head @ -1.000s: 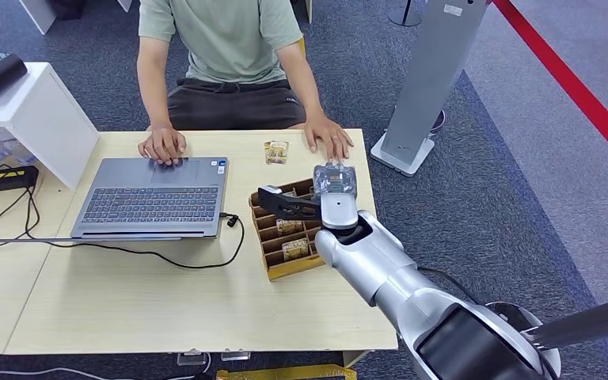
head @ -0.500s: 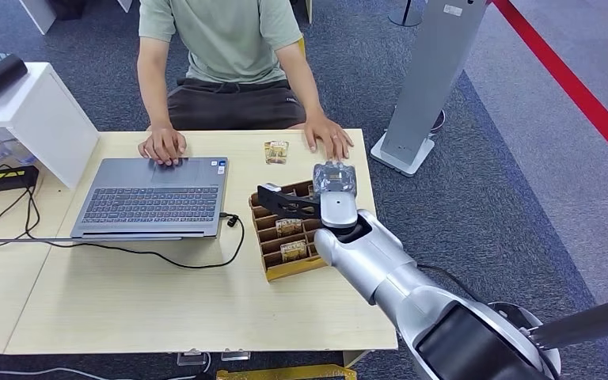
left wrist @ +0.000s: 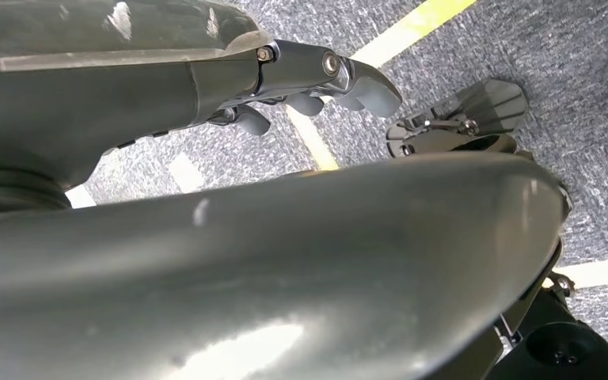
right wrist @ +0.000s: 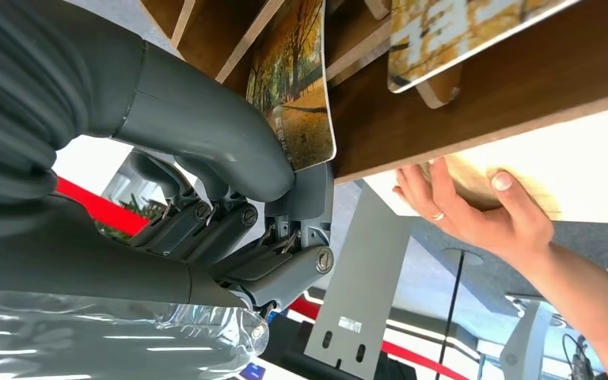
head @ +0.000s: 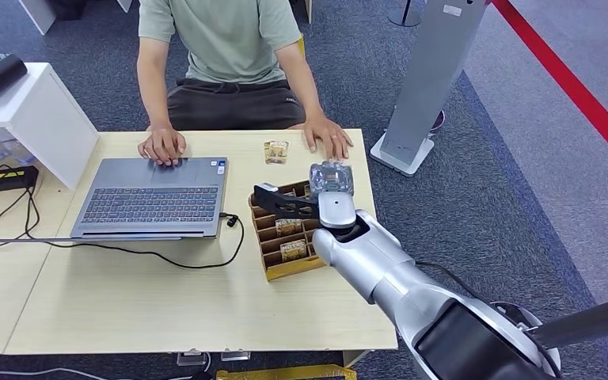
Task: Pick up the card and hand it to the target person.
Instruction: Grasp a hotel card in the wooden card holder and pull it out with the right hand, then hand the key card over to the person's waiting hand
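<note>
1. The right hand (right wrist: 229, 198) pinches a card (right wrist: 297, 87) between thumb and fingers, over the wooden card box (head: 285, 229).
2. Beyond the hand, a person's hand (head: 328, 138) rests flat on the table (head: 127, 301).
3. The left hand (left wrist: 301, 79) hangs with fingers curled, holding nothing.

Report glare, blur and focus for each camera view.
Head view: sharp, evenly lit, soft shadows under the laptop. Left wrist view: the near arm cover is blurred with bright highlights, the floor sharper. Right wrist view: the card is crisp against a washed-out tabletop.
</note>
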Controlling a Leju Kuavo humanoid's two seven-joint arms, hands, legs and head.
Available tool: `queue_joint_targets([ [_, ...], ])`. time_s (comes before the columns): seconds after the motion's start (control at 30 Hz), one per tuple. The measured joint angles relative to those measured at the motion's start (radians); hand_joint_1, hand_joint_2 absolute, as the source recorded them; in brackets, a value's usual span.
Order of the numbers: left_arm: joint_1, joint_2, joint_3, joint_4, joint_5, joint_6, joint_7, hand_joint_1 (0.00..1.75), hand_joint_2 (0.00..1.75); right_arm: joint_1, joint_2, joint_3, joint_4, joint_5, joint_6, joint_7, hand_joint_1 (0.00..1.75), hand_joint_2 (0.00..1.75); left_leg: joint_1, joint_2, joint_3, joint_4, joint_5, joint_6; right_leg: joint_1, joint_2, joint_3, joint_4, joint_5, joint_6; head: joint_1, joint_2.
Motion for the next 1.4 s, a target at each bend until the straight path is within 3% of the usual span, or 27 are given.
queue_joint_targets([
  [0.47, 0.0, 0.0, 0.0, 0.0, -0.005, 0.008, -0.006, 0.0, 0.0, -0.022, -0.029, 0.038, -0.186, 0.098, -0.265, -0.029, 1.66, 1.75, 0.0, 0.0, 0.0, 0.0, 0.0, 0.0, 0.0, 0.0, 0.0, 0.0, 0.0, 0.0, 0.0, 0.0],
  [0.73, -0.005, 0.0, 0.0, 0.0, -0.02, 0.003, -0.006, 0.0, 0.0, -0.023, -0.058, 0.047, -0.293, 0.169, -0.467, -0.12, 1.66, 1.75, 0.0, 0.0, 0.0, 0.0, 0.0, 0.0, 0.0, 0.0, 0.0, 0.0, 0.0, 0.0, 0.0, 0.0],
  [0.97, -0.019, 0.0, 0.0, 0.0, -0.035, -0.012, -0.003, 0.0, 0.0, -0.046, -0.046, 0.046, -0.257, 0.036, -0.593, -0.267, 1.66, 1.75, 0.0, 0.0, 0.0, 0.0, 0.0, 0.0, 0.0, 0.0, 0.0, 0.0, 0.0, 0.0, 0.0, 0.0],
  [1.4, -0.029, 0.0, -0.004, 0.0, -0.044, -0.018, -0.002, 0.0, 0.0, -0.102, 0.025, 0.034, -0.053, -0.098, -0.667, -0.384, 1.66, 1.75, 0.0, 0.0, -0.001, 0.0, 0.0, 0.0, 0.0, 0.0, -0.001, 0.0, 0.0, 0.0, -0.001, 0.0],
])
